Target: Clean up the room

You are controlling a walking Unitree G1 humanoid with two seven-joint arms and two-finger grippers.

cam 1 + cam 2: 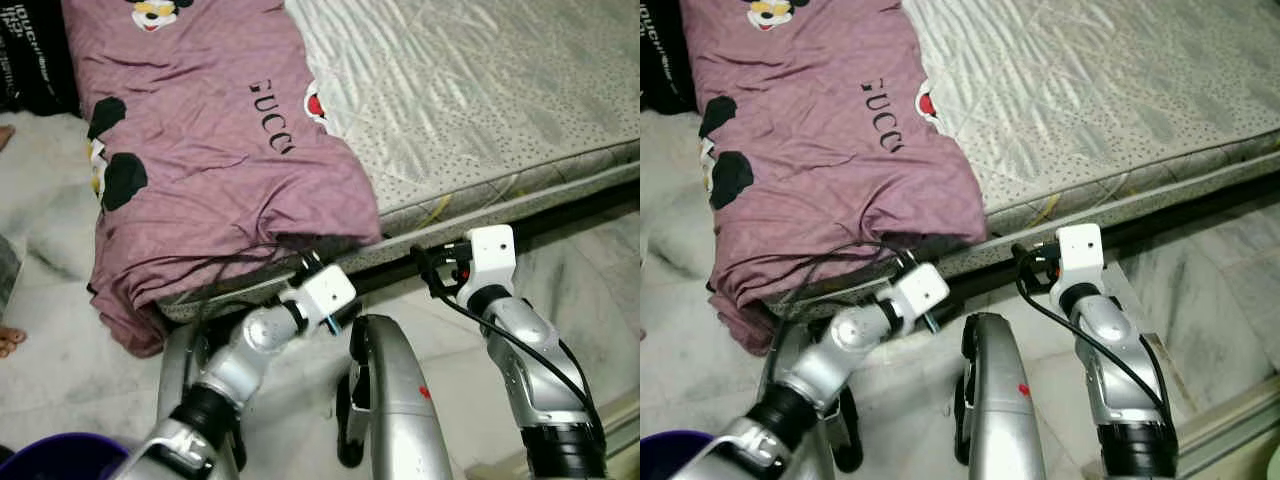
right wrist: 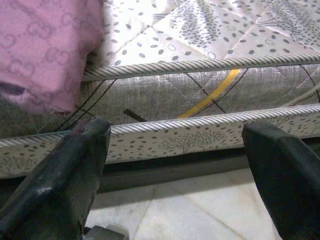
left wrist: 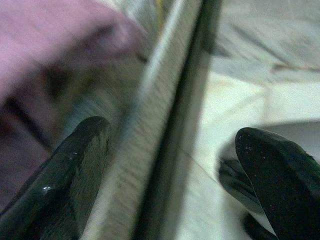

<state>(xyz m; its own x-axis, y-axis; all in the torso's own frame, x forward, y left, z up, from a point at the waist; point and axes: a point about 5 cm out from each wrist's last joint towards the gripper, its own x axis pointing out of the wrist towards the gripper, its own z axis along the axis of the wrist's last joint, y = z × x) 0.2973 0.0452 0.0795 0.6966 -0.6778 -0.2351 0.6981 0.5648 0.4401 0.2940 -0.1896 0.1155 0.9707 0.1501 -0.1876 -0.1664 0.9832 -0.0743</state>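
Note:
A mauve blanket [image 1: 210, 150] printed with cartoon mice and letters covers the left part of a bare grey quilted mattress [image 1: 470, 90] and hangs over its front edge. My left gripper [image 1: 306, 264] is raised just below the blanket's hanging corner; in the left wrist view, which is blurred, it [image 3: 172, 132] is open with the mattress edge between its fingers [image 3: 75, 165]. My right gripper [image 1: 432, 266] is held at the mattress's front side, right of the blanket; it [image 2: 177, 127] is open and holds nothing, facing the piped mattress edge [image 2: 200, 127].
Marble floor [image 1: 600, 290] lies before the bed. A dark frame runs under the mattress. A black cloth [image 1: 30, 50] lies at the far left. A person's bare foot [image 1: 8, 340] is at the left edge. A purple bin [image 1: 60, 462] sits bottom left.

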